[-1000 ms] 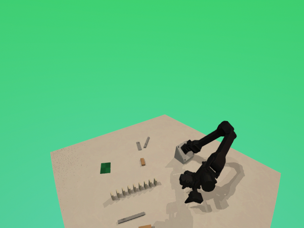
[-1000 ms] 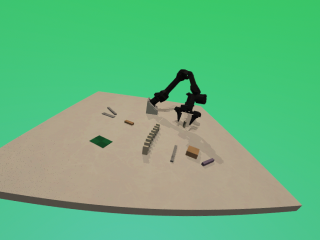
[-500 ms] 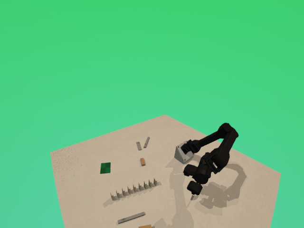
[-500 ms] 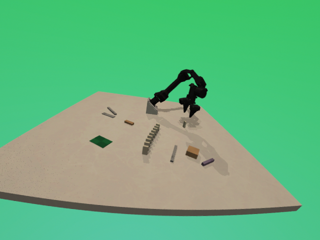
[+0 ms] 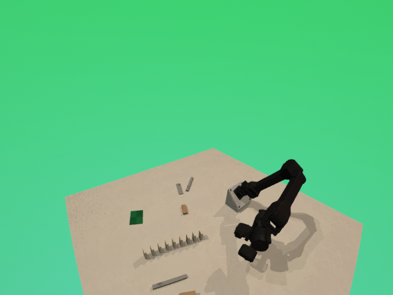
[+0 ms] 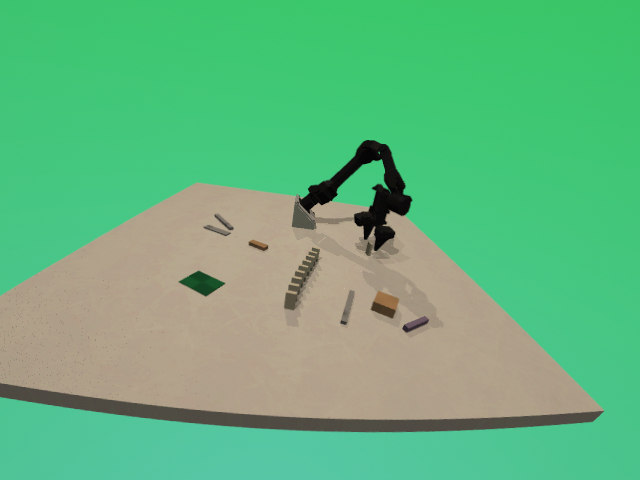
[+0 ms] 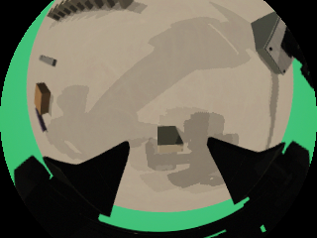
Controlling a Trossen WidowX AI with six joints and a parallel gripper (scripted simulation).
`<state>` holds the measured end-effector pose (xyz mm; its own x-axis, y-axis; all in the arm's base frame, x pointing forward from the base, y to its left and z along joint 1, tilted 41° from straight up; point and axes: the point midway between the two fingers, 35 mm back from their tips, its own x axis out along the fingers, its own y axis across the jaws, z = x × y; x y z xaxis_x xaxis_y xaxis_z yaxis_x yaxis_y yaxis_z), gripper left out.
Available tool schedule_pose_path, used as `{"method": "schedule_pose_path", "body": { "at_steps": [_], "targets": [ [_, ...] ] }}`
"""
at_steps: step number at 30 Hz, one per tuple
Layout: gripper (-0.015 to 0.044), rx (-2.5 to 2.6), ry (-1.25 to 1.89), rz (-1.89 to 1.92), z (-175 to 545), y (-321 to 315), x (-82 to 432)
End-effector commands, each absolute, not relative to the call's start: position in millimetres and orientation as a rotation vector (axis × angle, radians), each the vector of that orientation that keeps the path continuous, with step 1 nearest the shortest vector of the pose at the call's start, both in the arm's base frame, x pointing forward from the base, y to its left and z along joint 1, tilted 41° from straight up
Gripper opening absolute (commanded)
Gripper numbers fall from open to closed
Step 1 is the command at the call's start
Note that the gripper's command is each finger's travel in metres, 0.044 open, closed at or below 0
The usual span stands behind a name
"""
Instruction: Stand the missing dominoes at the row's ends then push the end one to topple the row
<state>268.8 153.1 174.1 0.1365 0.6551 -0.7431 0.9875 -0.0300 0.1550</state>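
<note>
A row of several pale, dark-faced dominoes (image 5: 174,243) (image 6: 291,300) stands upright at even spacing; part of it shows at the top left of the wrist view. One separate domino (image 6: 368,249) (image 7: 169,135) stands upright on the table, well away from the row on the arm's side. My gripper (image 6: 371,244) (image 7: 169,144) is open and empty, pointing down, with its fingertips wide apart above and either side of that domino, not touching it as far as I can see. In the top view the arm hides this domino.
A long grey bar (image 5: 169,281) (image 6: 347,307), an orange block (image 6: 385,304) (image 7: 43,98) and a purple bar (image 6: 415,323) lie beyond the row. On the other side are a green square (image 5: 136,217) (image 6: 202,283), a small orange block (image 5: 184,209) (image 6: 257,244) and two thin grey bars.
</note>
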Motion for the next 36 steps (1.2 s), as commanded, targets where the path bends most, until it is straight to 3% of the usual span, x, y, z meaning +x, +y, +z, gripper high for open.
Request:
{"method": "schedule_pose_path", "body": {
  "at_steps": [1, 10, 23, 36],
  "targets": [
    [0.0440, 1.758, 1.583, -0.644, 169.9, 156.2, 269.5],
    [0.0440, 1.759, 1.583, -0.643, 160.8, 164.4, 270.8],
    [0.0107, 1.759, 1.583, -0.643, 160.8, 164.4, 270.8],
    [0.0107, 1.747, 1.579, -0.651, 187.6, 138.0, 273.1]
  ]
}}
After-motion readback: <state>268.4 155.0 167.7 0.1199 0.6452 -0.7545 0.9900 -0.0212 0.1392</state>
